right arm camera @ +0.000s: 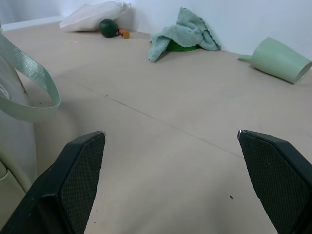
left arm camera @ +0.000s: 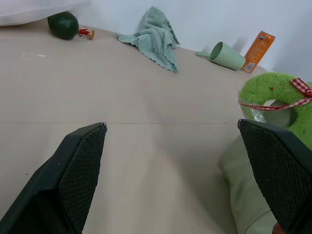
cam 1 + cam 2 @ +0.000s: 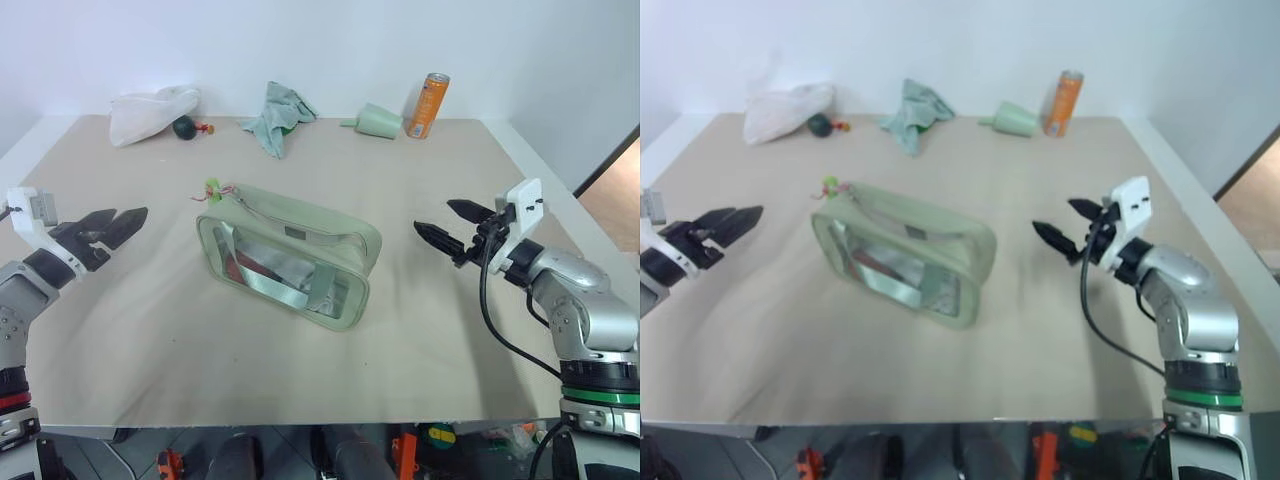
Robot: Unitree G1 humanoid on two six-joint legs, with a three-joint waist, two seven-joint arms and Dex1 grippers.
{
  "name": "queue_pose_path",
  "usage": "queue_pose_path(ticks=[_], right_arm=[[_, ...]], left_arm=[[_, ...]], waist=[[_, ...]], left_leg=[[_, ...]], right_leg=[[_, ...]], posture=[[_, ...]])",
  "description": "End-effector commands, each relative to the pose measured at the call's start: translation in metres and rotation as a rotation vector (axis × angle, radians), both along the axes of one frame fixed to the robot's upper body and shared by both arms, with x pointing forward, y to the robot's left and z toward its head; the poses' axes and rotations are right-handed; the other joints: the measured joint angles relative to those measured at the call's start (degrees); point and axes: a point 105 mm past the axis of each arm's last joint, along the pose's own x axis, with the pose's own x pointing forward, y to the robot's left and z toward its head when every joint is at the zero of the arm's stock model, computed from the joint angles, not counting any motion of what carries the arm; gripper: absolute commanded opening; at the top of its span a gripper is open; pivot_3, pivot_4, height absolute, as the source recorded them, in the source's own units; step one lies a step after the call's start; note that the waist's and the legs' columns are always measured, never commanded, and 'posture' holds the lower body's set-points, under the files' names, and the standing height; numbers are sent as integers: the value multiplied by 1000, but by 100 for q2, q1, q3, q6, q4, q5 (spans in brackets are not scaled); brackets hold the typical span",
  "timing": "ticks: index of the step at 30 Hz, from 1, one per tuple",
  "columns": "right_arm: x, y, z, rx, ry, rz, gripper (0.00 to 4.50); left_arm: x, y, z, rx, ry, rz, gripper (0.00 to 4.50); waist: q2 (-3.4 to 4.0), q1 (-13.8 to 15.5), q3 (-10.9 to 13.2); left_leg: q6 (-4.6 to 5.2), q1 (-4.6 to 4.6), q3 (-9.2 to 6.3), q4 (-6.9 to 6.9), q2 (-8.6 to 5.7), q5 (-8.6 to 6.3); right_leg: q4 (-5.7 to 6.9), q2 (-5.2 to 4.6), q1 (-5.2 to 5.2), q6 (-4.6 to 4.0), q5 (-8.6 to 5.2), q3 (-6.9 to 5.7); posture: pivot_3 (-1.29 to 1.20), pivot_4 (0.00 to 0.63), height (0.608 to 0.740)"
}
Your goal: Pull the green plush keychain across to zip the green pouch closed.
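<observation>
The green pouch (image 3: 290, 257) stands upright in the middle of the table, clear panel facing me, its top zipper running from far left to near right. The green plush keychain (image 3: 213, 187) hangs at the pouch's far-left end, fuzzy and lime with a red checked ribbon (image 2: 273, 90). My left gripper (image 3: 112, 226) hovers open to the left of the pouch, pointing toward it, nothing between its fingers. My right gripper (image 3: 450, 226) hovers open to the right of the pouch, apart from it. A pouch strap (image 1: 29, 92) shows in the right wrist view.
Along the back edge lie a white bag (image 3: 150, 112), a dark green ball with a red tip (image 3: 185, 127), a teal cloth rag (image 3: 278, 115), a pale green cup (image 3: 377, 122) on its side and an orange can (image 3: 428, 105). The table edge runs just in front of me.
</observation>
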Motion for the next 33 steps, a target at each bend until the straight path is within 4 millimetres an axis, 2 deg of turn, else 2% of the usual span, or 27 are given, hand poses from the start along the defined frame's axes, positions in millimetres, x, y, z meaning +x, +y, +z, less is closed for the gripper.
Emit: queue_pose_path(ticks=[1,3,8,11,15,17,19,23,26,32,33], right_arm=[[-41,8,19,-21,33,206,4500],[-65,15,19,-48,92,311,4500],[-67,21,22,-69,105,335,4500],[-66,25,30,-74,81,346,4500],[-68,42,48,-89,31,434,4500],[-66,50,51,-119,13,460,4500],[-58,55,52,-133,2,469,4500],[-50,68,43,-188,27,531,4500],[-47,76,36,-222,44,580,4500],[-29,92,23,-229,58,635,4500],[-25,94,22,-229,46,630,4248]], left_arm=[[-25,8,11,51,12,-98,4465],[-43,10,4,74,79,-179,4465],[-47,-3,3,95,91,-244,4465],[-47,-13,14,92,54,-283,4465],[-47,-30,43,72,-42,-363,4465],[-50,-39,53,68,-77,-413,4465],[-57,-50,60,134,-167,-464,4465],[-66,-66,59,167,-200,-547,4465],[-68,-71,63,147,-218,-577,4465],[-76,-79,65,131,-243,-613,4465],[-76,-80,65,129,-244,-613,4488]], waist=[[3,3,2],[4,-14,2],[3,3,2],[3,6,3],[2,7,4],[2,6,4],[3,-12,4],[3,3,4],[3,7,4],[3,-1,4],[3,1,4]], left_leg=[[0,0,0,0,0,0],[-3,-17,0,-15,-1,-4],[-22,-1,-14,-15,6,-34],[-20,2,-19,-9,5,-33],[-20,-5,-16,1,5,-33],[-17,-4,-15,1,2,-35],[-15,-4,-13,0,4,-39],[-16,-5,-11,-3,4,-44],[-15,-7,-15,-2,4,-44],[-14,-7,-11,9,4,-44],[-14,-8,-13,10,4,-44]], right_leg=[[0,0,0,0,0,0],[-2,-1,-19,-4,-11,0],[5,-3,-8,-1,-58,-21],[5,-3,-1,0,-57,-26],[6,-4,-3,7,-53,-24],[5,-4,-1,7,-53,-22],[4,-2,-2,5,-54,-19],[5,-2,-5,-5,-60,-15],[5,-2,-5,-8,-62,-19],[7,-2,-3,-4,-58,-16],[8,-2,-3,-4,-58,-17]], posture=[[0,150,740],[0,150,740],[0,150,740],[0,150,740],[0,150,740],[0,150,740],[0,150,740],[0,150,740],[0,150,740],[0,150,740],[0,150,740]])
